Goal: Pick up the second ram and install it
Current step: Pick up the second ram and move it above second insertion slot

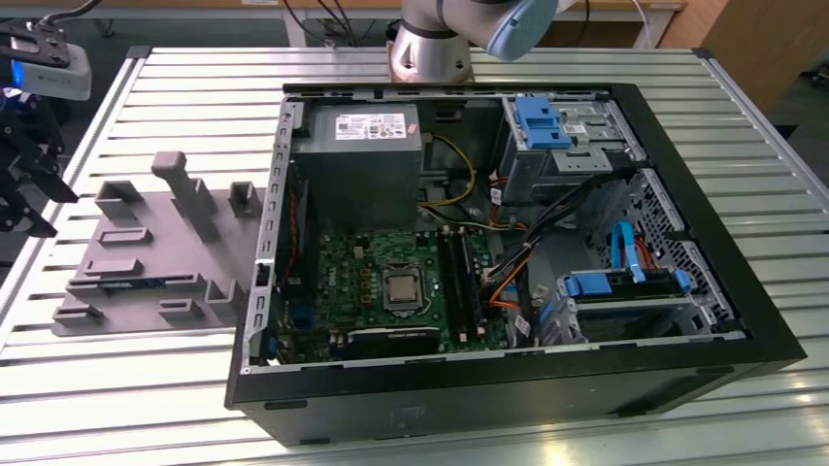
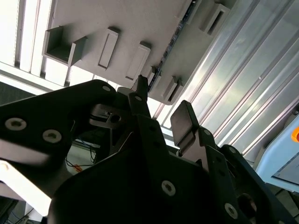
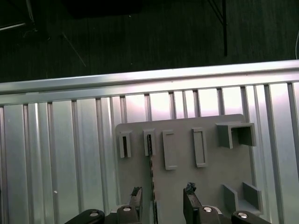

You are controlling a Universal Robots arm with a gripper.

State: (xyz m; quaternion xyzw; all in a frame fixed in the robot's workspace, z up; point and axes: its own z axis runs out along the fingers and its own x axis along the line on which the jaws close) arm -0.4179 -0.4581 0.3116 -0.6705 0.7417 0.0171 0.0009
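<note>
The second ram [image 3: 152,175] stands on edge in the grey holder plate [image 3: 187,186], showing as a thin dark-chipped strip. From the exterior view it is a blue-green strip [image 1: 134,283] low on the plate [image 1: 143,243]. In the second wrist view the ram [image 2: 174,38] runs as a thin line across the plate. My gripper [image 3: 162,196] hangs open above the plate, with the ram's line falling in the gap, closer to one finger [image 3: 135,196]. In the second wrist view the gripper [image 2: 161,105] is also open with nothing held. It sits at the exterior view's left edge [image 1: 37,199].
An open black computer case [image 1: 725,320] lies at the exterior view's right of the plate, with a green motherboard [image 1: 349,282], black memory slots [image 1: 456,282], a grey power supply [image 1: 356,155] and blue drive clips [image 1: 538,121]. The slatted metal table [image 1: 169,97] ends just beyond the plate.
</note>
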